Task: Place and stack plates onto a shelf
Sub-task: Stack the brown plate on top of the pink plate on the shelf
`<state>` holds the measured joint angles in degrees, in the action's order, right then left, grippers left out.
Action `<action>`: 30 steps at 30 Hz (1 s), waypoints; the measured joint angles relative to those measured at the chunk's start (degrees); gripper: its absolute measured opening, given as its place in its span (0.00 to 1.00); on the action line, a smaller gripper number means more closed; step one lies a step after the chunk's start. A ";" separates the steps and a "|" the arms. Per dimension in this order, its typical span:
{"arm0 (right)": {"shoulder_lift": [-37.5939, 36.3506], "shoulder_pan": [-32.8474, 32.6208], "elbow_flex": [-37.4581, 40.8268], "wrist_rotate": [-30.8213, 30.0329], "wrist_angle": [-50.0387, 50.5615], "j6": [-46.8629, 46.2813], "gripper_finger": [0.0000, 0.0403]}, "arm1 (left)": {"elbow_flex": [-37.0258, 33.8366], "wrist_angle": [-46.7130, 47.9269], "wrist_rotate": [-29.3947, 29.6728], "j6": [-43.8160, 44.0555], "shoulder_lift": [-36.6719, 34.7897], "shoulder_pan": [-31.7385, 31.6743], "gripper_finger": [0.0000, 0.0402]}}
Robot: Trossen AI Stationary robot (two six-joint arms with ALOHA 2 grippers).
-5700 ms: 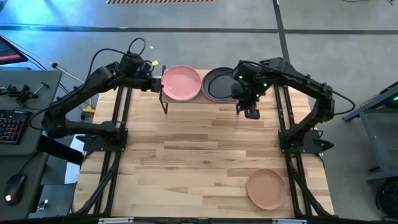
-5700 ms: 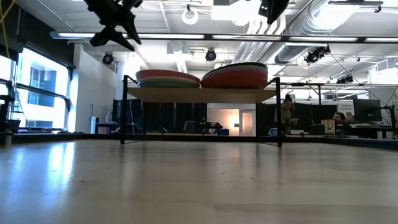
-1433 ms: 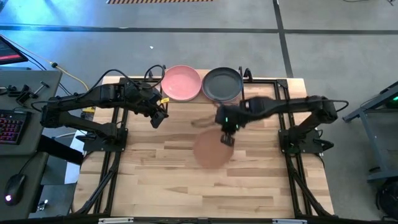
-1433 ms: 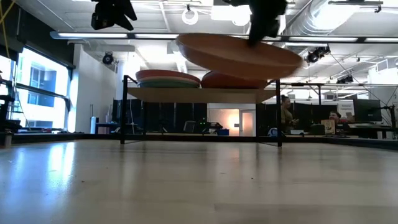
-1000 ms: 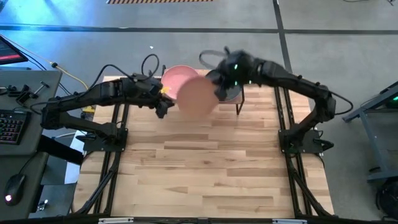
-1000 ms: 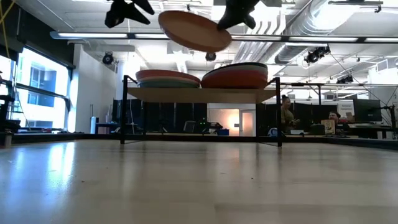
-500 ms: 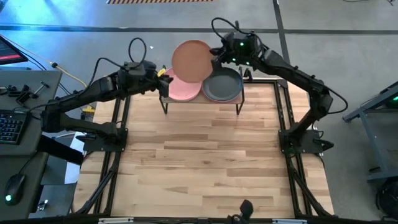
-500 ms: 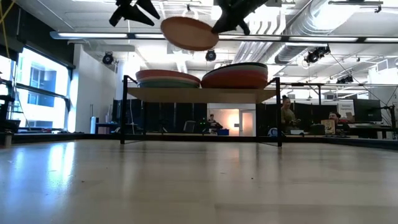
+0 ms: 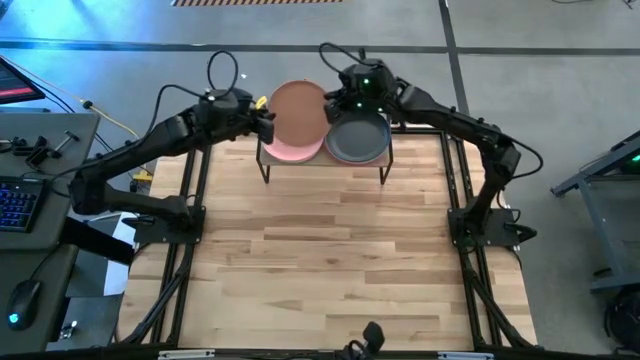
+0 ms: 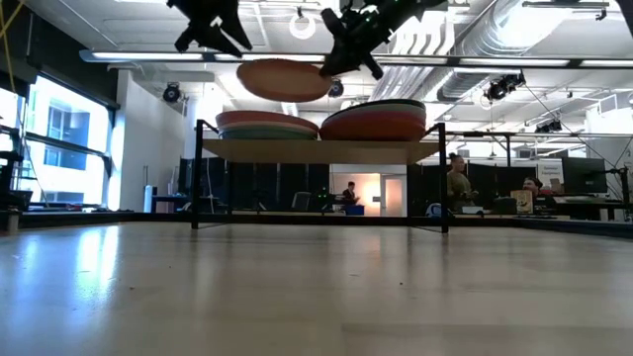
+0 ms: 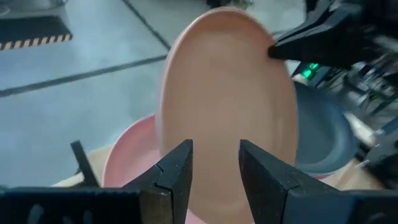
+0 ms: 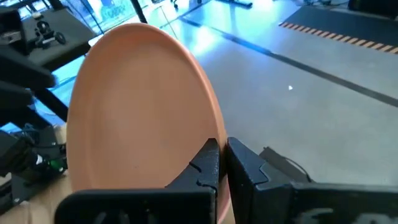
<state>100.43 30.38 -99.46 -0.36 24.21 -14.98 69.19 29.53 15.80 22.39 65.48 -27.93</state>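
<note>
Two stacks on shelf (image 9: 322, 163); right tool (image 9: 335, 103) grips tan plate (image 9: 298, 111) above.

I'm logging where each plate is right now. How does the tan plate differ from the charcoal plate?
The tan plate is held in the air above the pink-topped stack, pinched at its rim by the right end effector; the charcoal plate rests on top of the other stack on the shelf, untouched. The tan one is warm orange-tan, the charcoal one dark grey. Both are round, low-rimmed and look alike in size. The left end effector is open beside the tan plate.
</note>
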 joint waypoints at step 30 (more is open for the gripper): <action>4.84 -2.04 0.00 1.46 -1.45 2.13 0.00 | 0.02 8.38 1.23 2.58 5.06 -1.32 0.29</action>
<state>105.27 28.34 -99.46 1.10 22.76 -12.85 69.21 37.91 17.03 24.97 70.54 -29.26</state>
